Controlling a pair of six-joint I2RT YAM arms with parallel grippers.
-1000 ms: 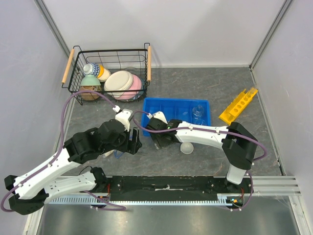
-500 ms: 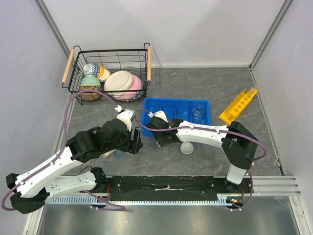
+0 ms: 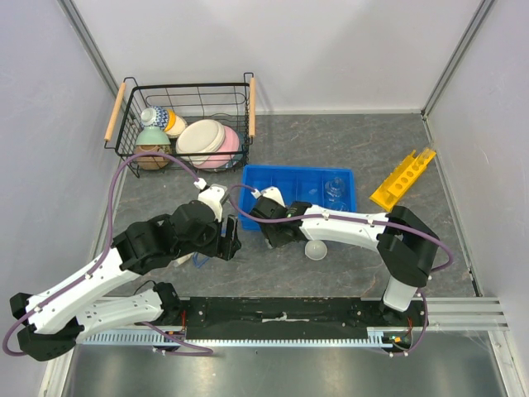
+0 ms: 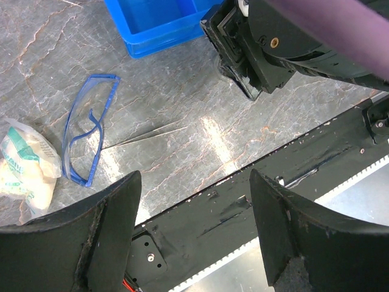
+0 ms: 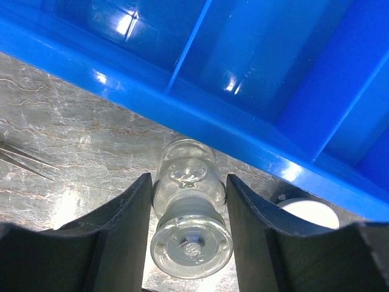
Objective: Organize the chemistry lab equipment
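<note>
A grey marbled stone table (image 3: 397,149) carries everything, and the blue plastic tray with divided compartments (image 3: 281,184) sits near its middle. Beyond the tray's far left corner stands a black wire basket with wooden handles (image 3: 186,85), holding pastel ceramic bowls (image 3: 207,142) and cups (image 3: 157,124). To the right of the tray, well apart from it, a yellow plastic rack with round holes (image 3: 402,178) lies at an angle. The left gripper (image 4: 193,182) hangs to the left of the tray's near left corner, its black fingers spread wide with nothing between them. On the table below it, on the near side of the tray, lie blue-framed clear safety glasses (image 4: 91,128) and, further from the tray, a crumpled clear plastic packet with green print (image 4: 24,164). The right gripper (image 5: 188,177) is low at the tray's near wall, outside the tray, and its fingers are clamped against the sides of a small clear glass bottle (image 5: 189,201). This bottle stands upright on the table, touching or almost touching that wall. A second small clear glass vessel (image 3: 335,188) stands in a right-hand compartment of the tray. A small white domed dish (image 3: 316,250) rests on the table just in front of the tray's near wall, right of the held bottle. A thin pale sliver, tube or rod I cannot tell (image 4: 146,135), lies near the glasses.
</note>
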